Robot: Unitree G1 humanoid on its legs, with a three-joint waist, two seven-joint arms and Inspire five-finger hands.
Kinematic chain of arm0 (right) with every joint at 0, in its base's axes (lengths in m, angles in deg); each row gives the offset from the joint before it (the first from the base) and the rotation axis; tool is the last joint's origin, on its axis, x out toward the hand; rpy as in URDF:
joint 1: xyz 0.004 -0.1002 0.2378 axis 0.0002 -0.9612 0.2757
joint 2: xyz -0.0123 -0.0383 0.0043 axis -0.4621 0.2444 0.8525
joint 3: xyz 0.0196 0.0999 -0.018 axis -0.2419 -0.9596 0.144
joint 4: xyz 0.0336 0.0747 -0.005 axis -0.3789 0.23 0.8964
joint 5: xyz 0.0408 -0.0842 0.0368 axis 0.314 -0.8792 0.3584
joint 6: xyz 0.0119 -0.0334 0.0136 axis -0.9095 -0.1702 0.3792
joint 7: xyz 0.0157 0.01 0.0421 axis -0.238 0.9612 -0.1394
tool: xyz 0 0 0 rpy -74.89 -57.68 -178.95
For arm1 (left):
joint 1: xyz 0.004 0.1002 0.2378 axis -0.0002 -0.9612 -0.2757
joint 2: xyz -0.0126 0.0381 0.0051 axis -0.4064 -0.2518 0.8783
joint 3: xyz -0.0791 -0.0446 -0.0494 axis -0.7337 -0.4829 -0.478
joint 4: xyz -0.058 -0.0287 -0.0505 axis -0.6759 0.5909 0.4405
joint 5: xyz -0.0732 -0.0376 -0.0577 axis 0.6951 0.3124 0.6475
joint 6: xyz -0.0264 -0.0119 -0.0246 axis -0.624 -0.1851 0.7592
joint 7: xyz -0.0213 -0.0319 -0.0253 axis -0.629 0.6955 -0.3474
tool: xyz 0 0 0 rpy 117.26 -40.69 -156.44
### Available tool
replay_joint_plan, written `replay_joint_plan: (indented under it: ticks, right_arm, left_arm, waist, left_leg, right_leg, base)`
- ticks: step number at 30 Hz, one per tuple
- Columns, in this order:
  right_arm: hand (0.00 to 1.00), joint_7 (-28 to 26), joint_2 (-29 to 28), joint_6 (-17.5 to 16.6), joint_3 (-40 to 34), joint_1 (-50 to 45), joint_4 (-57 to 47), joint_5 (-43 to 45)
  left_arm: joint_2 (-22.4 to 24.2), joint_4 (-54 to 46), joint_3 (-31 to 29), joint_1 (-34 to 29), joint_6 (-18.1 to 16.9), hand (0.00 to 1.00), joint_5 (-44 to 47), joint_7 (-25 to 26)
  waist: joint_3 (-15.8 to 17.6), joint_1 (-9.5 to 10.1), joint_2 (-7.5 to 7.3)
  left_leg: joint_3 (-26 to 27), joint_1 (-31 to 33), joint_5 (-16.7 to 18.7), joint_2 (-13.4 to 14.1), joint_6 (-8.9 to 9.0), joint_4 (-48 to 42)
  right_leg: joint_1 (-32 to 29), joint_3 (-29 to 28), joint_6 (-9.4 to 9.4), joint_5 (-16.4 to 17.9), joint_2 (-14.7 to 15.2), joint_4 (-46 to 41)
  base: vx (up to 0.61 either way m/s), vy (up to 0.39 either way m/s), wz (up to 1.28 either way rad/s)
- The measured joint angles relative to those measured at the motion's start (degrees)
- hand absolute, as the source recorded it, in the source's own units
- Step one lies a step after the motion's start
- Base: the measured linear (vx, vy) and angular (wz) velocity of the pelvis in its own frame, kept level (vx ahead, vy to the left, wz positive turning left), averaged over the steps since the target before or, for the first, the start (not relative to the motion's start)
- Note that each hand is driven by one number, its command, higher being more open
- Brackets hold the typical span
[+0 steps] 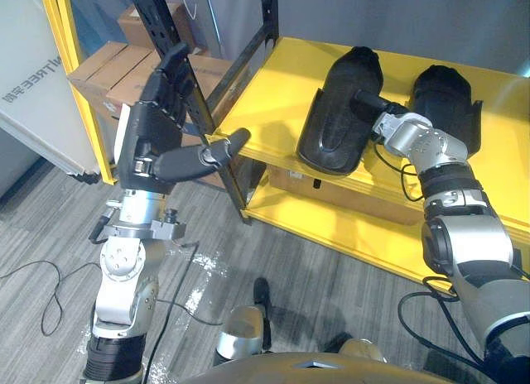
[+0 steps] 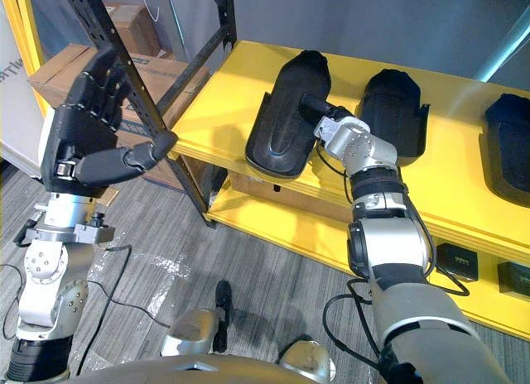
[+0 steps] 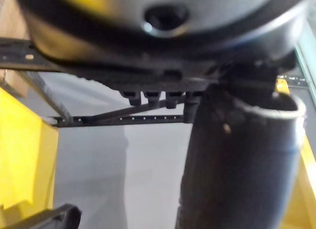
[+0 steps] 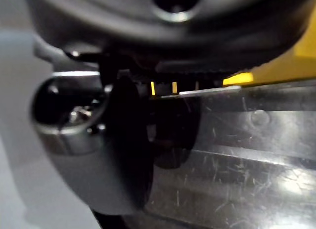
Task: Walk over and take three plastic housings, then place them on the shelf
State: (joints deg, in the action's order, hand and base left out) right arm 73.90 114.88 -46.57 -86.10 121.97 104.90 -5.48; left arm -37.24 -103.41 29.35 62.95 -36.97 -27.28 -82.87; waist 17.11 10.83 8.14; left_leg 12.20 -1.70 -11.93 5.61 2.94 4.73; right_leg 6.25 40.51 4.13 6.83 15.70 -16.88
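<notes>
Three black plastic housings lie on the yellow shelf (image 1: 265, 94). The left one (image 1: 331, 119) lies hollow side up, its near end reaching the front edge. My right hand (image 1: 368, 98) grips its right rim, thumb on top, and its glossy wall (image 4: 237, 165) shows past the thumb (image 4: 98, 155) in the right wrist view. A second housing (image 1: 443, 103) lies just right of that hand, and a third (image 2: 507, 144) at the far right. My left hand (image 1: 153, 127) is raised left of the shelf, open and empty, its thumb (image 3: 237, 160) sticking out.
A black perforated upright (image 1: 149, 12) and diagonal brace stand at the shelf's left corner, close behind my left hand. Cardboard boxes (image 1: 116, 69) sit behind it. A lower yellow shelf (image 1: 331, 223) holds a box and small dark boxes (image 2: 455, 260). A white panel (image 1: 33, 86) leans at far left.
</notes>
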Motion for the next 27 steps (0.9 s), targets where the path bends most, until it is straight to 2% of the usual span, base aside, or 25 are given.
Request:
replay_joint_plan:
  ticks: [1, 2, 5, 13, 16, 21, 24, 27]
  right_arm:
    - [0.00, 0.4, 0.0, 0.0, 0.0, 0.0, 0.0, 0.2]
    - [1.00, 0.8, -0.1, 0.0, 0.4, 0.0, 0.1, 0.7]
    - [1.00, 1.8, -0.1, -0.5, 1.8, 0.6, 1.3, 2.2]
    - [1.00, 2.9, -0.1, -2.8, 4.3, 1.9, 2.1, 0.7]
    - [1.00, 2.2, -0.2, -4.5, 4.6, 2.8, 2.1, -0.8]
    - [1.00, -0.9, -0.3, -5.3, 6.8, 4.7, 2.1, -3.7]
    - [1.00, -2.2, -0.3, -7.8, 7.9, 5.8, 2.1, -9.1]
    - [1.00, -4.3, -0.2, -11.7, 9.1, 6.8, 2.1, -14.2]
  left_arm:
    - [0.1, 0.0, 0.6, -0.3, 0.0, 1.00, 0.0, 0.0]
    - [0.4, 0.0, 1.5, -1.1, 0.0, 1.00, 0.0, 0.0]
    - [1.2, 0.1, 3.7, -3.4, 0.0, 1.00, 0.0, 0.5]
    - [1.2, 0.1, 7.8, -6.2, -0.6, 1.00, 0.1, 1.1]
    - [1.2, 0.2, 9.2, -6.4, -0.6, 1.00, 0.0, 1.4]
    - [1.2, 1.1, 11.1, -6.7, -0.6, 1.00, 0.0, 1.5]
    - [1.1, 2.2, 12.4, -6.9, -0.6, 1.00, 0.0, 1.5]
    - [1.1, 3.1, 12.9, -7.9, -0.6, 1.00, 0.1, 1.5]
  waist:
    - [-0.2, 0.03, 0.12]
    - [-0.4, 0.07, 0.41]
    - [-0.6, 0.05, 0.81]
    - [-0.6, 1.13, 0.80]
    - [-0.6, 1.83, 0.77]
    - [-0.6, 2.54, 0.74]
    - [-0.6, 2.92, 0.71]
    - [-0.5, 2.94, 0.61]
  left_leg:
    - [0.0, 0.0, 0.0, 0.0, -0.03, 0.0]
    - [0.0, -0.1, -0.4, 0.1, -0.37, 0.0]
    - [0.0, -0.6, -0.5, 0.1, -0.37, 0.0]
    - [-0.3, -0.1, -0.5, 0.1, -0.38, 0.0]
    - [-0.5, 0.1, -0.5, 0.1, -0.45, 0.0]
    - [-0.5, 0.1, -0.5, 0.3, -0.47, 0.0]
    - [-0.4, 0.1, -0.5, 0.5, -0.46, 0.0]
    - [-0.3, 0.1, -0.5, 0.7, -0.44, 0.0]
  right_leg:
    - [0.0, 0.0, -0.01, -0.1, 0.0, 0.0]
    - [0.1, 0.0, -0.03, -0.1, -0.1, 0.0]
    - [0.5, 0.0, -0.08, 0.0, -0.2, 0.1]
    - [0.7, 0.0, 0.25, 0.1, -0.8, 1.4]
    - [0.7, -0.1, 0.13, -0.4, -0.9, 1.4]
    - [0.8, -0.4, 0.61, -1.0, -1.2, 1.7]
    - [0.8, -0.5, 0.67, -1.2, -1.8, 2.0]
    - [0.8, -0.7, 0.65, -1.2, -1.8, 2.1]
  base:
    - [0.03, -0.031, -0.01]
    - [0.03, -0.032, -0.01]
    - [0.03, -0.035, -0.01]
    - [0.00, 0.000, 0.01]
    - [0.02, -0.012, 0.06]
    - [0.03, -0.029, 0.00]
    - [0.03, -0.042, -0.04]
    - [0.00, -0.010, -0.01]
